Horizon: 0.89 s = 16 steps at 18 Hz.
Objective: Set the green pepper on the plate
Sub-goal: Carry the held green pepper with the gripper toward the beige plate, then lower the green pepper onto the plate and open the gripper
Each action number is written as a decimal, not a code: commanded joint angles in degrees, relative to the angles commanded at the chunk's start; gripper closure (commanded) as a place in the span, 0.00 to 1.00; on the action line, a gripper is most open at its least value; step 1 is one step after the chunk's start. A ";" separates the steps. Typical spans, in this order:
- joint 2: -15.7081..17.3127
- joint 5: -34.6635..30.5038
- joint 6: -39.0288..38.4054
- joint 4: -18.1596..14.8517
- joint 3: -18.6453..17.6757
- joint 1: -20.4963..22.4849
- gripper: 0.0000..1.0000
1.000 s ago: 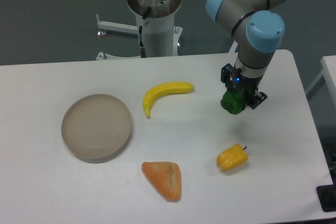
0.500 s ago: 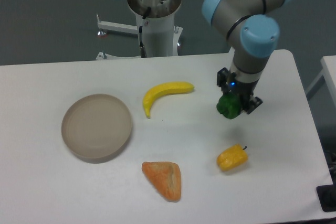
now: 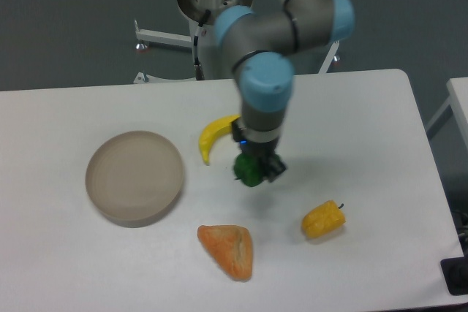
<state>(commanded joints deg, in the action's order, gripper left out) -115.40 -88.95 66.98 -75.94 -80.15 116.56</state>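
Observation:
My gripper (image 3: 252,168) is shut on the green pepper (image 3: 248,171), a small dark-green lumpy pepper, and holds it above the table near the middle. The plate (image 3: 135,177), a round beige-grey dish with a raised rim, sits at the left, well to the left of the gripper. The gripper's fingers are mostly hidden by the pepper and the wrist.
A yellow banana (image 3: 213,135) lies just left of and partly behind the arm. An orange bread-like wedge (image 3: 228,249) lies at the front centre. A yellow pepper (image 3: 323,220) lies at the front right. The robot base (image 3: 218,27) stands behind the table.
The arm has swung left with the green pepper, from the right side of the table to the middle, beside the banana. The other objects have not moved.

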 joint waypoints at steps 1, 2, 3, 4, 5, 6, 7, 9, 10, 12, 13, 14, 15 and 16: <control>0.09 0.96 -2.97 0.09 -1.49 -2.54 0.78; 0.09 1.32 -6.30 0.17 -1.85 -3.87 0.78; 0.18 1.41 -10.60 0.96 -1.85 -5.80 0.78; 0.18 1.50 -12.30 1.14 -1.94 -7.90 0.77; 0.09 1.50 -12.49 1.23 -2.64 -8.97 0.75; 0.09 1.50 -12.58 1.32 -3.08 -9.42 0.74; -0.17 1.58 -12.75 1.32 -3.17 -10.03 0.72; -1.05 2.55 -12.93 1.58 -3.17 -10.82 0.60; -1.49 2.64 -12.93 1.93 -3.17 -11.35 0.58; -2.37 2.64 -13.37 2.37 -3.70 -12.32 0.52; -2.98 2.81 -13.37 3.50 -3.70 -12.41 0.49; -3.25 3.08 -13.37 4.38 -3.87 -12.41 0.38; -3.34 3.17 -13.28 4.65 -3.87 -12.41 0.23; -3.34 3.08 -13.37 4.66 -3.87 -12.50 0.15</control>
<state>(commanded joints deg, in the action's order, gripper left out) -118.74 -85.87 53.61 -71.28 -84.02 104.06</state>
